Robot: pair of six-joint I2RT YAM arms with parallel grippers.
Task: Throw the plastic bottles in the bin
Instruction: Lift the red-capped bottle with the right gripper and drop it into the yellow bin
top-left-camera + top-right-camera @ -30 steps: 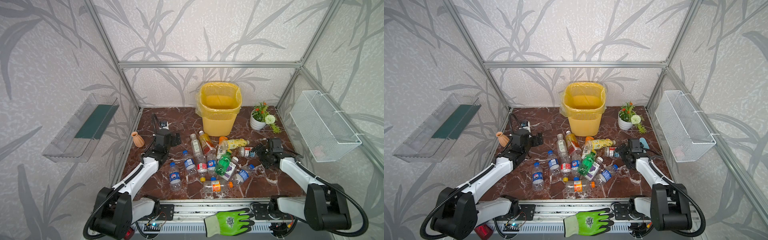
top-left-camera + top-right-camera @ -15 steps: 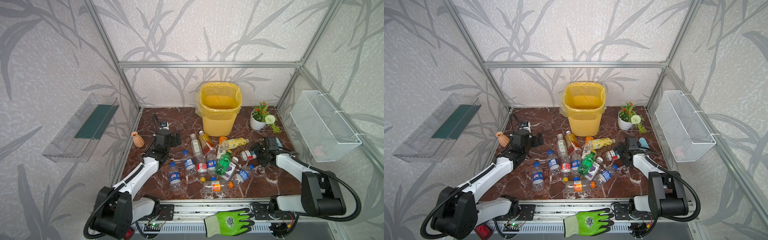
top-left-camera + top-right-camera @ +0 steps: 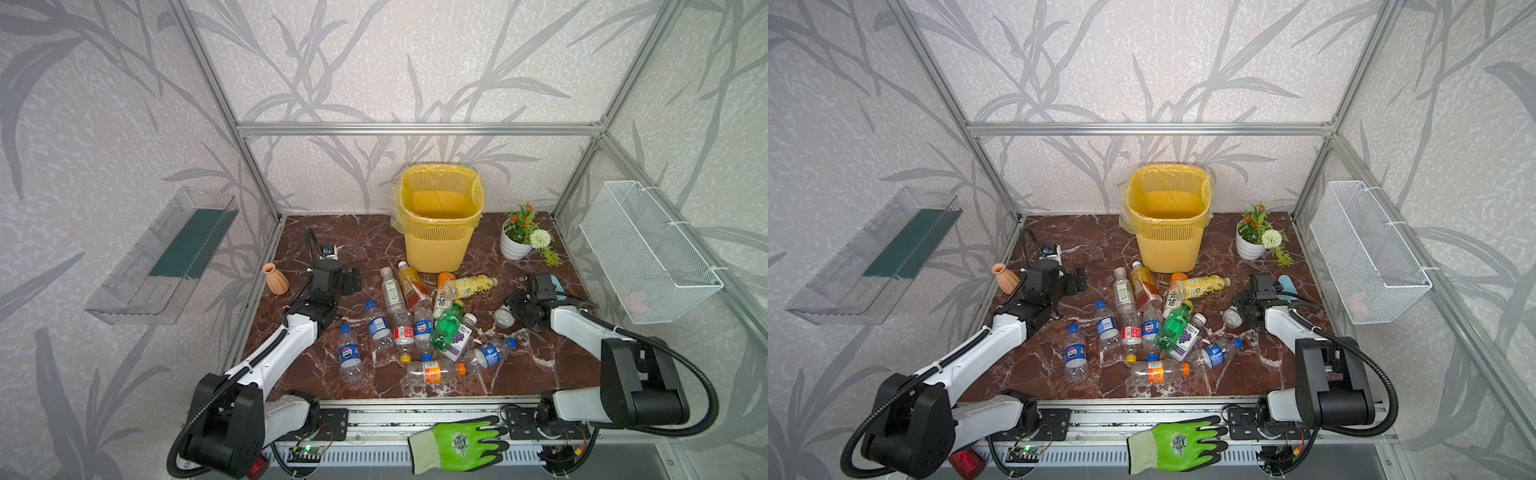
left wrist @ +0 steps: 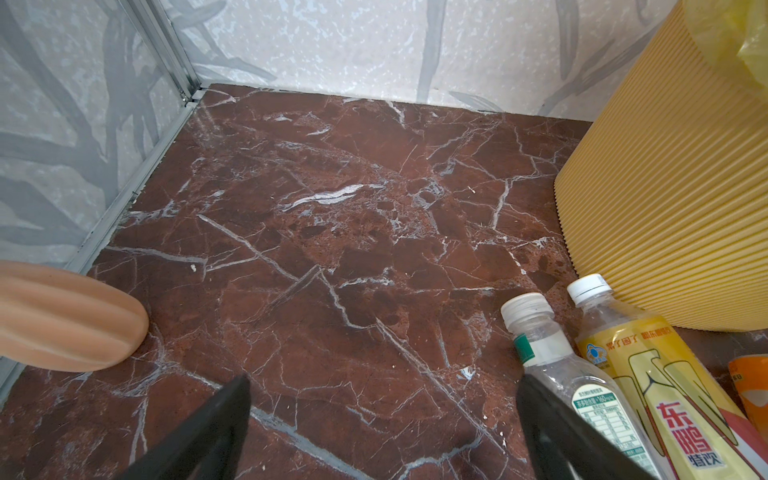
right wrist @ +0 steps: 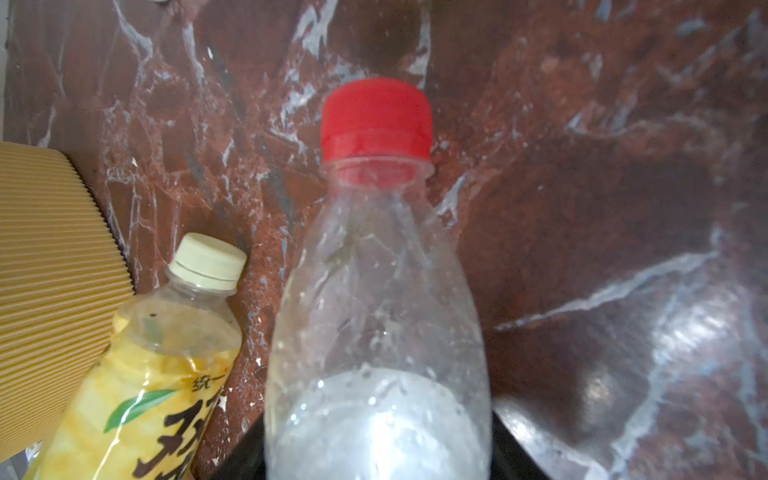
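- While working down from the biggest thing, find the bin [image 3: 438,245] upright near the back wall, mouth up, yellow liner folded over the rim; likely stood there to take drops from above, within reach of both arms.
- Find the plastic bottles [image 3: 415,328] lying flat in a loose heap just in front of the bin, touching and crossing in no order; likely to roll if nudged.
- See the left tool [image 3: 351,279] raised at the heap's left edge, spread wide and grasping nothing; aimed at bare marble, with a white-capped bottle [image 4: 540,353] just beside one finger [image 4: 552,428]. Idle or lining up, at a guess.
- See the right tool [image 3: 516,311] at the heap's right edge, clenched around the body of a clear bottle with red cap [image 5: 376,291], cap pointing away from the wrist; probably the broadest, steadiest hold for the carry. Cannot tell whether lifted off the marble.
- Around all that, note the enclosure [image 3: 415,129]: pale walls with grey leaf pattern, aluminium frame, a clear tray [image 3: 162,253] on the left wall, a white wire basket [image 3: 648,257] on the right.
- Below, note the worktop [image 3: 540,374]: dark red marble, white veins, glossy; probably slick under round plastic.
- Leave alone the potted plant [image 3: 519,239] beside the bin, the green glove [image 3: 457,442] on the front rail, the small orange vase [image 3: 275,279] near the left tool.
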